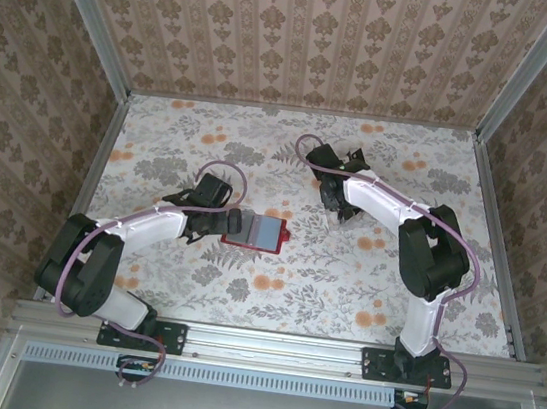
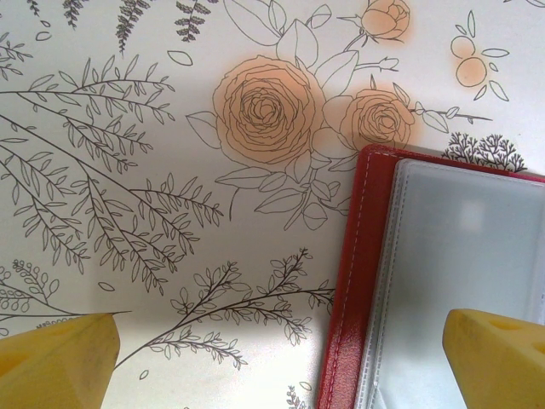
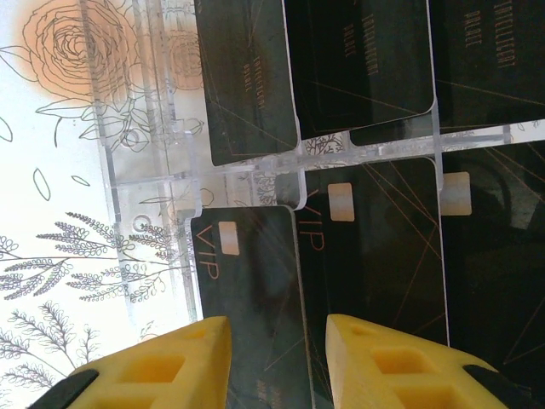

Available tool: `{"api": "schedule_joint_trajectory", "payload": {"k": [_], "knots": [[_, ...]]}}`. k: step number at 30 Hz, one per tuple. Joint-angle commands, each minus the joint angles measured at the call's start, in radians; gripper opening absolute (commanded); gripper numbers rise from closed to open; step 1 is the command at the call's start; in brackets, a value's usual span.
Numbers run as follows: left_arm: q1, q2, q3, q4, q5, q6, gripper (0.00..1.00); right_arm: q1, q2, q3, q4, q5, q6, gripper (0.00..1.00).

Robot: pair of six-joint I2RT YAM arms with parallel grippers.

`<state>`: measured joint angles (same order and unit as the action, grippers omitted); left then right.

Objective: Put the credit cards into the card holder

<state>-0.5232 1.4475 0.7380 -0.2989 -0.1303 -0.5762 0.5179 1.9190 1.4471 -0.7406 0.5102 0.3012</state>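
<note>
The card holder (image 1: 262,233) lies open on the flowered table (image 1: 211,146), red with pale pockets. My left gripper (image 1: 234,223) hovers at its left edge. In the left wrist view the card holder (image 2: 443,281) fills the right side, and its red stitched edge runs between the wide-apart fingers of the left gripper (image 2: 281,366), which is open and holds nothing. My right gripper (image 1: 338,211) is over the clear rack (image 3: 153,170). Several dark credit cards (image 3: 247,290) marked VIP sit in the rack. One shows in the gap of the right gripper (image 3: 279,358), whose fingers stand apart and do not touch it.
Patterned walls and metal rails (image 1: 105,142) enclose the table on the left, back and right. The arm bases are bolted along the near rail (image 1: 275,344). Bare cloth lies in front of the card holder and to the right of the right arm.
</note>
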Motion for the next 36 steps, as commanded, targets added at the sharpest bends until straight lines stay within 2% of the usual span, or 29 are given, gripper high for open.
{"api": "schedule_joint_trajectory", "payload": {"k": [1, 10, 36], "knots": [[-0.006, 0.008, -0.008, 0.004, -0.008, -0.006, 1.00, 0.001, 0.001, 0.003, -0.020, 0.024, -0.012, 0.37], [-0.006, 0.011, -0.009, 0.010, -0.010, -0.009, 1.00, 0.001, 0.007, -0.005, -0.007, -0.045, -0.006, 0.35], [-0.006, 0.008, -0.009, 0.007, -0.010, -0.005, 1.00, -0.002, -0.022, 0.017, -0.004, -0.095, 0.015, 0.27]]}}
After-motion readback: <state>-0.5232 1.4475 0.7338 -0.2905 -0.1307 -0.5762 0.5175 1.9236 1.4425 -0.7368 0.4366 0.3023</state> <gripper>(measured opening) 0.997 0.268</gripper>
